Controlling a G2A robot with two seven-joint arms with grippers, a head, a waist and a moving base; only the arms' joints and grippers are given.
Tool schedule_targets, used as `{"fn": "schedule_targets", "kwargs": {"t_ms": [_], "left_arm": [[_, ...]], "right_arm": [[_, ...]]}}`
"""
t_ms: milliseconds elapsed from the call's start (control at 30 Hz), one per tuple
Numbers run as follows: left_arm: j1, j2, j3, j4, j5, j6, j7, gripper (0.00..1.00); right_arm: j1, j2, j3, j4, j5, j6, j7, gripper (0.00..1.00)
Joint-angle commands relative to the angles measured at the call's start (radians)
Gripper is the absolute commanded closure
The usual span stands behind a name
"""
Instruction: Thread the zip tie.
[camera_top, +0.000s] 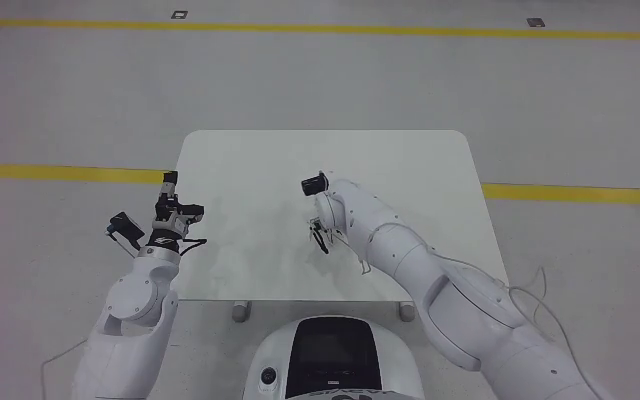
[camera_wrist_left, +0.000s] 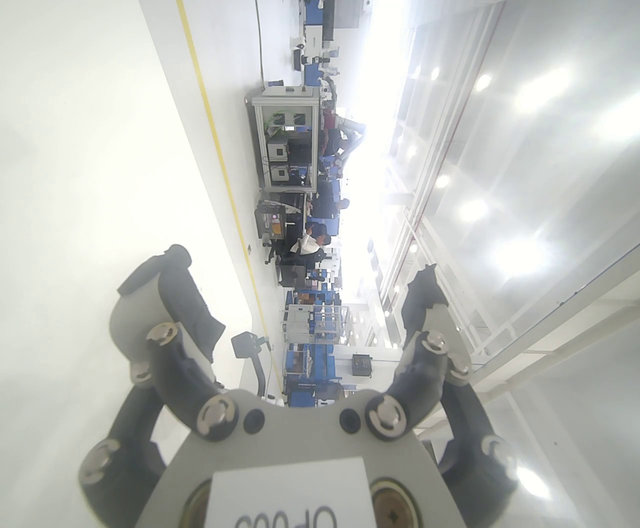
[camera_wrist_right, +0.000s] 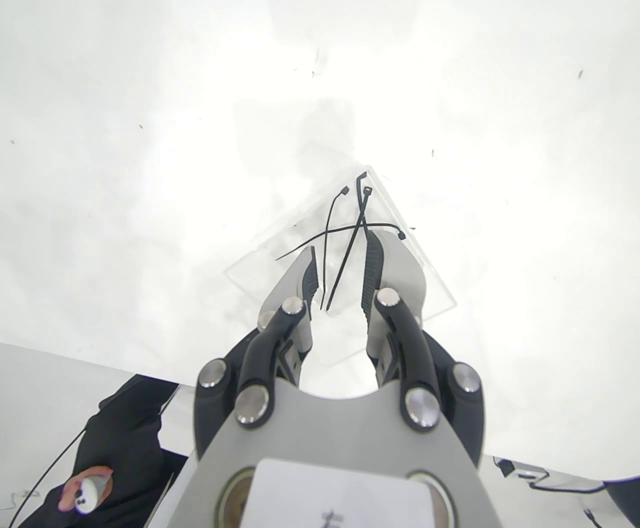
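**A:** Right gripper (camera_wrist_right: 340, 245), jaws spread, poised just above the zip ties (camera_wrist_right: 344, 260) lying crossed in a clear tray (camera_wrist_right: 295, 235) on the table (camera_top: 400, 180).

**B:** Best to straddle one strap alone, clear of the crossing. Left gripper (camera_wrist_left: 297, 270), likewise unclenched and empty, hangs near the table's edge.

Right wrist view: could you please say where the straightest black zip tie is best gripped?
I'd grip the straight black zip tie on its free tail half, clear of where other ties cross. Come from above: the open right claw straddles it on the flat clear tray.
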Motion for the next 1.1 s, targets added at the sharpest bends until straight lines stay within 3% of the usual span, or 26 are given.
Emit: {"fn": "schedule_targets", "kwargs": {"t_ms": [0, 300, 800, 1067], "left_arm": [[0.0, 0.0, 0.0, 0.0, 0.0, 0.0, 0.0, 0.0], [0.0, 0.0, 0.0, 0.0, 0.0, 0.0, 0.0, 0.0], [0.0, 0.0, 0.0, 0.0, 0.0, 0.0, 0.0, 0.0], [0.0, 0.0, 0.0, 0.0, 0.0, 0.0, 0.0, 0.0]], "right_arm": [[-0.002, 0.0, 0.003, 0.001, -0.003, 0.005, 0.0, 0.81], [-0.01, -0.007, 0.02, 0.012, -0.01, 0.007, -0.008, 0.8], [-0.01, -0.034, 0.036, 0.064, -0.015, 0.019, -0.037, 0.91], [-0.004, -0.05, 0.041, 0.1, -0.019, 0.014, -0.042, 0.87]]}}
